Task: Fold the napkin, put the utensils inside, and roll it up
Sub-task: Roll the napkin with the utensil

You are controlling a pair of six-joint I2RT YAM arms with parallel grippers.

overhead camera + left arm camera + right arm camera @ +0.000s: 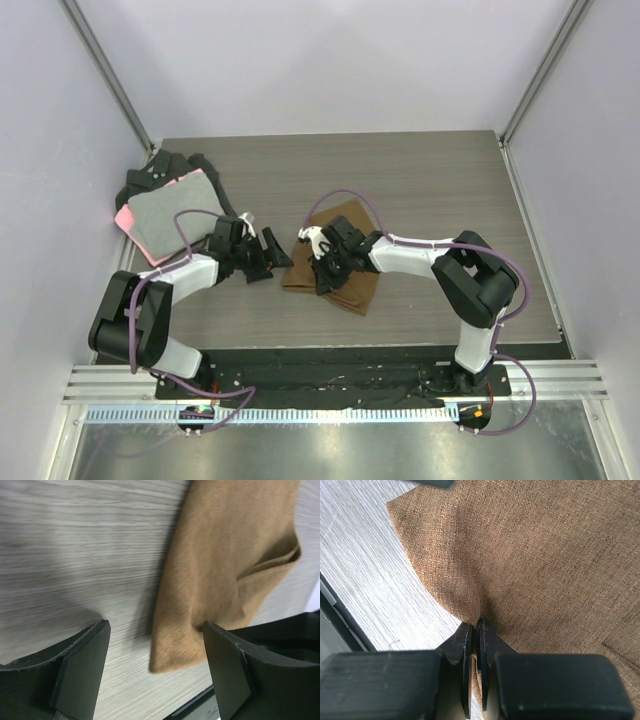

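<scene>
Brown woven fabric, the napkin (338, 268), lies doubled over on the grey wood-grain worktop (430, 175), and we find both sets of jaws at it. The right jaws are pressed together on a raised pinch of the cloth near one edge. In the right wrist view the napkin (545, 555) gathers into a small ridge that runs straight into the closed tips, and the rest of the fabric spreads away ahead of them.

The left jaws stand wide apart and grip nothing. In the left wrist view a rounded corner of the napkin (225, 555) reaches into the gap between them and lies flat on the worktop. It sits close against the finger (230, 670) on the right of that view and well off the other one. We cannot tell whether that finger touches the cloth.

Behind the left jaws, well apart from them, a grey cloth with a pink edge (172, 215) rests on black cloths (160, 172).
</scene>
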